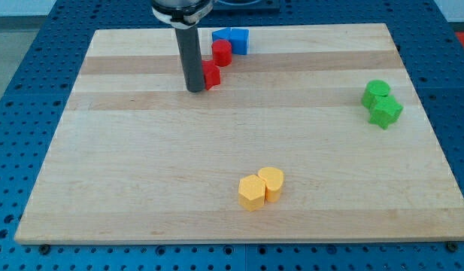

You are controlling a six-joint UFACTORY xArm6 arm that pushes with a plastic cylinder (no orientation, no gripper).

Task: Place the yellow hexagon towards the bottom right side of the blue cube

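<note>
The yellow hexagon [252, 193] lies near the board's bottom middle, touching a second yellow block [272, 182] on its upper right. The blue cube [238, 40] sits at the view's top middle, with another blue block [220, 35] against its left side. My tip [195, 89] rests on the board at the upper middle, far above and left of the yellow hexagon. It touches the left side of a red block [210, 74]. A second red block [221, 53] stands just below and left of the blue cube.
Two green blocks [377, 93] [385, 112] sit together near the board's right edge. The wooden board [141, 173] lies on a blue perforated table.
</note>
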